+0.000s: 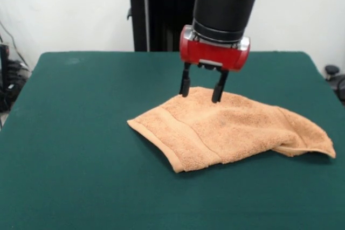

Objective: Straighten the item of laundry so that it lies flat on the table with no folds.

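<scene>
The orange-tan terry towel [226,130] lies folded over on the dark green table [75,133], right of the middle. A border band runs along its near left edge, and its right end is doubled under into a loose flap. No white tag shows. My gripper [201,91] hangs from the red and black arm over the towel's far edge. Its two black fingers [185,83] are spread apart and hold nothing. The tips are over the cloth's far edge in the picture; I cannot tell whether they touch it.
The robot's black pedestal [156,14] stands behind the table's far edge. Dark cables and gear [8,79] sit off the table at the left, and a black object [334,76] sits off the right edge.
</scene>
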Available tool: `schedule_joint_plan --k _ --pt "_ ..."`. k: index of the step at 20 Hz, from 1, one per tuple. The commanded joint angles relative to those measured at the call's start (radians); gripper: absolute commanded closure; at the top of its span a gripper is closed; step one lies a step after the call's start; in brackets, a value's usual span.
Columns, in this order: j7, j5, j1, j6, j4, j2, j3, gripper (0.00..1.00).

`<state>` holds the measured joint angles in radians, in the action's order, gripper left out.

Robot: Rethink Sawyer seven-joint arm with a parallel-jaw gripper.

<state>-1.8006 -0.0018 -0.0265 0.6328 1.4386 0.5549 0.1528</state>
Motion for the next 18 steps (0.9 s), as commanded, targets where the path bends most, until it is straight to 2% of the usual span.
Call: schedule_joint_plan --k 1,14,18 --pt "-0.041 -0.042 0.003 -0.055 0.109 -0.111 -0.132 0.00" --pt "-0.054 -0.042 0.039 -0.002 0.010 -0.188 -0.109 0.00" --pt "-0.044 -0.046 0.038 -0.020 -0.013 -0.227 -0.117 0.00"
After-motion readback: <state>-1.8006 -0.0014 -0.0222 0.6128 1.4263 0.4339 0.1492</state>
